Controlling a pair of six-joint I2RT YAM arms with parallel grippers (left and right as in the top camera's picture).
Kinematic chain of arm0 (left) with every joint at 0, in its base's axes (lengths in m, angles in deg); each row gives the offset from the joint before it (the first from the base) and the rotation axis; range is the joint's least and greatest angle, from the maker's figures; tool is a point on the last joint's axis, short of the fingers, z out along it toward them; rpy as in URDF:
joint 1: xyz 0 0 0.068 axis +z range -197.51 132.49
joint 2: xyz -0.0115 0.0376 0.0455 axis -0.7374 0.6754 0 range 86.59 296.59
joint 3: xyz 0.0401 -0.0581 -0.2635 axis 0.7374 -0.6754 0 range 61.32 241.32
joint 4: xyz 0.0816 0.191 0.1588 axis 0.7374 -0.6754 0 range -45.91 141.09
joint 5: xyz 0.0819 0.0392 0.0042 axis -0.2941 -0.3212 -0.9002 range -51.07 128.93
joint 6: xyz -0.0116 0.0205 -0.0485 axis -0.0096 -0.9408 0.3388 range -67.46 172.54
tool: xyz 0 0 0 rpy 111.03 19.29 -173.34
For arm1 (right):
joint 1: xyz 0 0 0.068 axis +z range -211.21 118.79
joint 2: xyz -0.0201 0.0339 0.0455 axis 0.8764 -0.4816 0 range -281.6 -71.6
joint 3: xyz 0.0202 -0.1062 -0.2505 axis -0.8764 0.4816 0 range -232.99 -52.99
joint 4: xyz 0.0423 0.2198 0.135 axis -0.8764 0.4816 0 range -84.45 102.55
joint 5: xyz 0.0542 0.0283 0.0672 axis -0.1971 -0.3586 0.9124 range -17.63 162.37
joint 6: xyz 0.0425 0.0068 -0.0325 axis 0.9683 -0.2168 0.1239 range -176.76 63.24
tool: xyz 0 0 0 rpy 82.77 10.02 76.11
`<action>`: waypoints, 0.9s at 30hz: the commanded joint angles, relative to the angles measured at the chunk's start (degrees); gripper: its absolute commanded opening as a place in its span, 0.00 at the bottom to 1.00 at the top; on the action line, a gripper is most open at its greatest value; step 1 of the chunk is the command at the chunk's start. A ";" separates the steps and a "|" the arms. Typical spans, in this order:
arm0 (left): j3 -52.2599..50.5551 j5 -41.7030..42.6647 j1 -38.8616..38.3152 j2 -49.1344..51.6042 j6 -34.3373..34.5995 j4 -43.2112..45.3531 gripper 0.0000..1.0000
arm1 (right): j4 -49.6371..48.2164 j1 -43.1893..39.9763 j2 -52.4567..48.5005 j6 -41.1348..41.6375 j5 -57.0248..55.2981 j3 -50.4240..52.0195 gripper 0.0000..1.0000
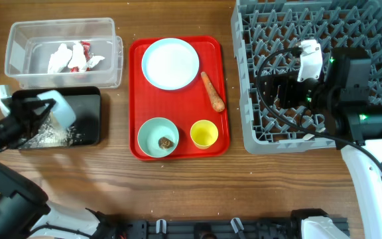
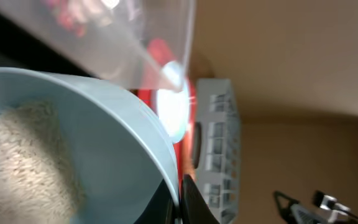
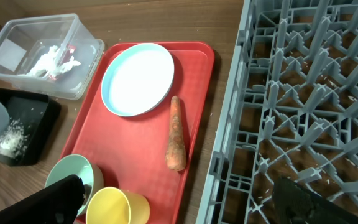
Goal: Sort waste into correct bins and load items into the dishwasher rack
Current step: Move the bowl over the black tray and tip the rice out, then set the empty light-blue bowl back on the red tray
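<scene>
The wood table (image 1: 178, 186) (brown, smooth) holds it all. Left: a clear tub (image 1: 18, 40) with crumpled paper (image 1: 68, 56); the left gripper (image 1: 42, 109) is clamped on a tilted blue bowl (image 1: 62, 109) over the black tray (image 1: 88, 99), where rice (image 1: 52, 136) lies. The flat red tray (image 1: 138, 99) holds a round plate (image 1: 170, 63), carrot (image 1: 212, 91), green bowl (image 1: 148, 129), yellow cup (image 1: 204, 133). The right gripper (image 1: 278, 89), fingers apart, hangs over the grey peg rack (image 1: 257, 40)

- wooden table (image 1: 178, 186): brown, grain running side to side
- clear plastic tub (image 1: 62, 24): far left of the table
- black tray (image 1: 88, 106): just in front of the tub (edges close, contact not clear)
- red tray (image 1: 178, 113): centre, apart from both
- grey dishwasher rack (image 1: 270, 139): right side, just beside the red tray
</scene>
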 commanded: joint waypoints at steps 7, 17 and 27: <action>-0.31 20.57 1.36 -0.79 -0.98 0.79 0.04 | -0.13 0.24 -0.31 0.74 0.74 -0.94 1.00; -0.31 20.57 1.36 -0.79 -0.90 -0.17 0.04 | 1.42 0.24 -0.31 0.70 0.72 -0.92 1.00; -0.31 18.05 1.36 -0.79 3.43 -6.75 0.04 | 1.60 0.24 -0.31 0.52 0.70 -0.94 1.00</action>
